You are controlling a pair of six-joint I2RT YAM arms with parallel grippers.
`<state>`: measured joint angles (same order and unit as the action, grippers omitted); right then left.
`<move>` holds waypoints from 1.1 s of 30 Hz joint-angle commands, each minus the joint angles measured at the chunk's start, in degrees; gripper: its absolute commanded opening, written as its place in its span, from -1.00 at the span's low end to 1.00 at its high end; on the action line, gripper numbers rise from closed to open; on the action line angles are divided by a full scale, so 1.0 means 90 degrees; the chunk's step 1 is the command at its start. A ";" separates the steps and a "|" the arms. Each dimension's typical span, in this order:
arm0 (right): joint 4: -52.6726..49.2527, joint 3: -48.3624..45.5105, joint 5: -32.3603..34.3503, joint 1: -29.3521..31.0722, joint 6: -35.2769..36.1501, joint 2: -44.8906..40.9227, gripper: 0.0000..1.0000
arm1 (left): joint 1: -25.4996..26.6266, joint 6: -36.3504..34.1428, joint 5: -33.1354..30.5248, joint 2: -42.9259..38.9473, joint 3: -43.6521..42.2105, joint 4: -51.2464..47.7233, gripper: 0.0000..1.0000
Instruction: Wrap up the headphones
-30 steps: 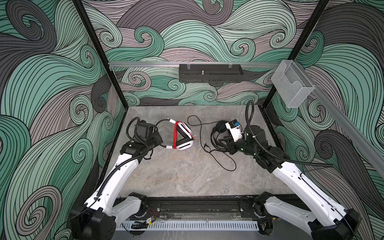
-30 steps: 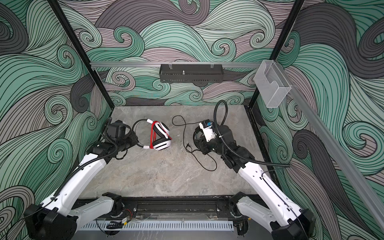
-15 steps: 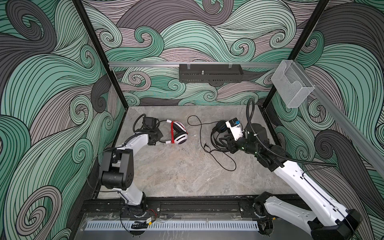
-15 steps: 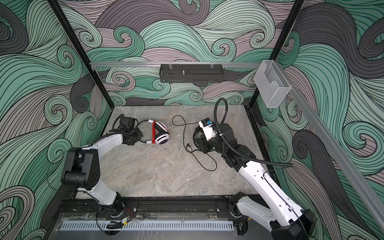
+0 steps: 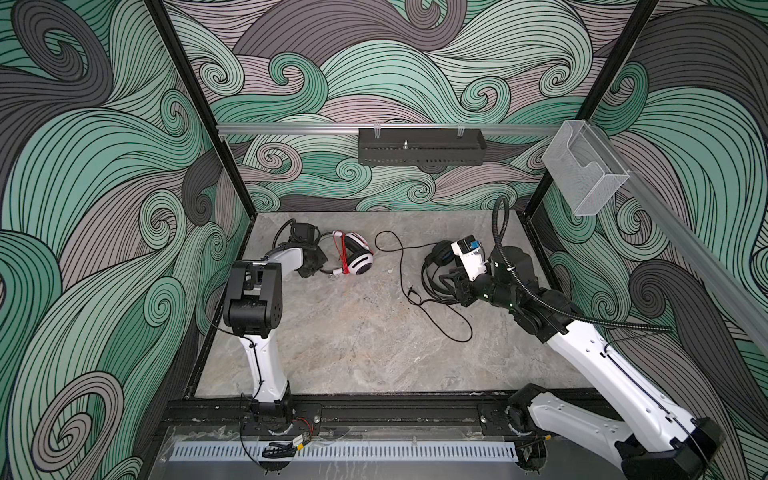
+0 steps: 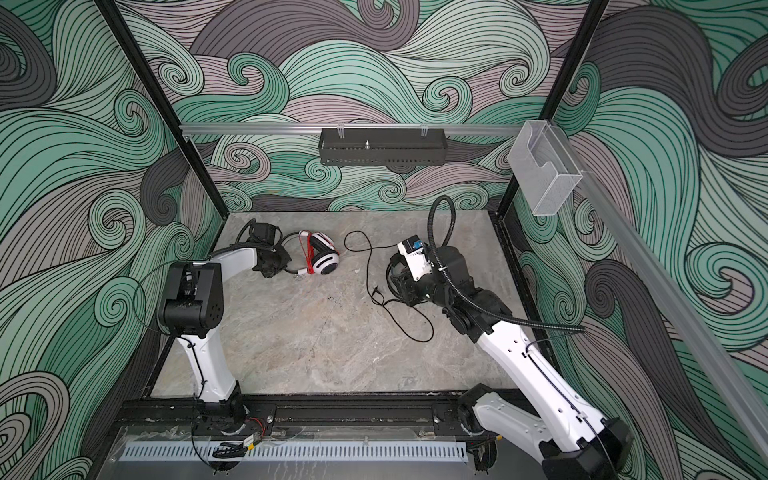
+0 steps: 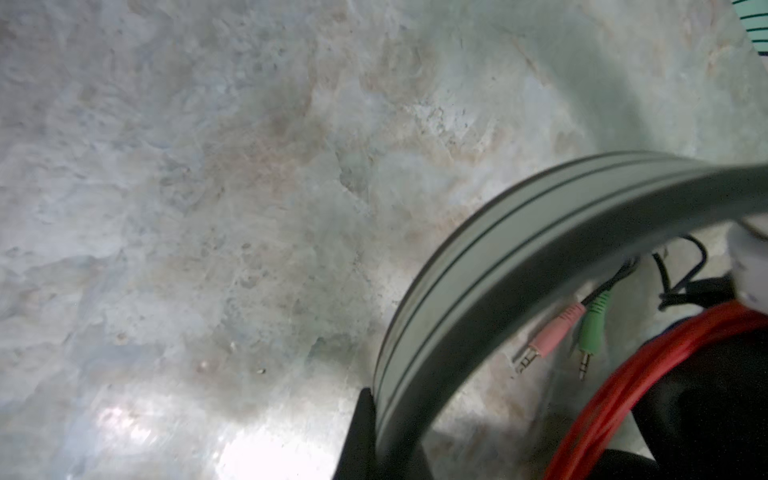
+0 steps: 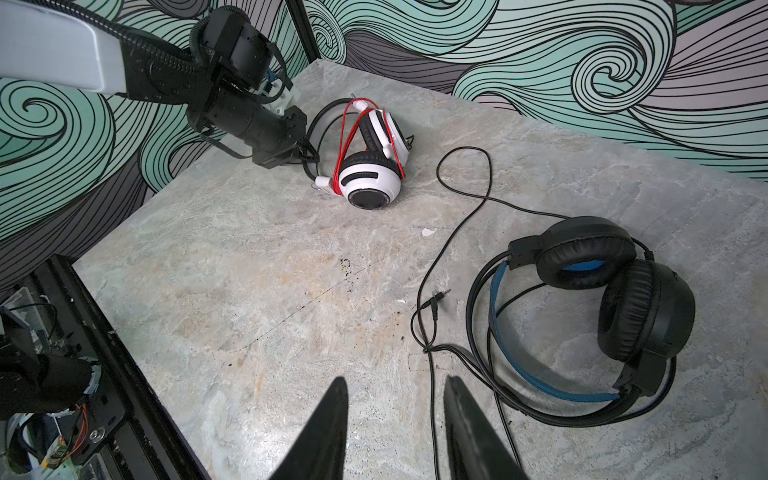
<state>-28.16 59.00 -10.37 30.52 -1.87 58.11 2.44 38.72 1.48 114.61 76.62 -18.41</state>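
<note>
The white headphones (image 5: 359,262) lie at the back left of the table (image 8: 249,291) with their cups tucked close together. Their red cable (image 8: 349,137) is looped in several turns around the cups and band, so this pair looks wrapped already. The left gripper (image 8: 309,156) is clenched on the grey headband (image 7: 498,266). The left wrist view shows the band running against the black finger, with pink and green plugs (image 7: 552,332) loose beside the red coil. That grip probably serves to steady the finished pair or set it down near the left wall, out of the working area. The black headphones (image 8: 615,299), blue inside the band and cups, rest on the right side of the table, partly under the right arm in both top views. Their black cable (image 8: 461,232) sprawls unwound across the middle, its plug (image 8: 436,299) lying free on the stone. The right gripper (image 8: 395,380) hovers high over the cable close to where it leaves the band. Its jaws stand apart, released, with the cable lying on the table well below the fingers. This placement suggests the arm is lining up to catch the cable, which has to happen before any winding around the black pair. That half of the job is not yet started.
</note>
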 commanded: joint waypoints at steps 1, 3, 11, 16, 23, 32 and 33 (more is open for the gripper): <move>-0.0026 0.0164 0.0118 -0.0031 0.0114 0.0027 -0.21 | -0.0066 0.0053 0.0163 0.0087 0.0313 -0.0072 -0.83; -0.0025 0.0180 0.0125 -0.0032 0.0119 0.0041 -0.21 | -0.0089 0.0046 0.0121 0.0098 0.0339 -0.0178 -0.69; 0.0024 0.0153 0.0098 -0.0032 0.0091 0.0018 -0.21 | -0.0183 -0.0119 -0.0123 -0.0189 0.0460 -0.0656 -0.02; -0.0011 0.0146 0.0156 -0.0030 0.0047 0.0004 -0.21 | -0.0246 -0.0329 -0.0367 -0.0440 0.0664 -0.1275 0.32; -0.0599 0.0371 0.1001 -0.0095 -0.0181 0.0502 -0.14 | -0.0048 -0.1159 -0.0450 -0.1767 0.0405 -0.2014 0.63; -0.0771 0.0993 0.1188 -0.0915 -0.0487 0.2049 0.43 | 0.2131 -0.0633 0.0235 -0.3300 -0.0576 -0.2057 0.63; -0.0762 0.1036 0.1225 -0.1012 -0.0504 0.2238 0.44 | 0.2369 -0.0585 0.0378 -0.3352 -0.0654 -0.1944 0.63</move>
<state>-33.87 66.54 -1.43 23.49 -5.04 74.70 20.01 31.20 0.75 85.06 73.65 -35.11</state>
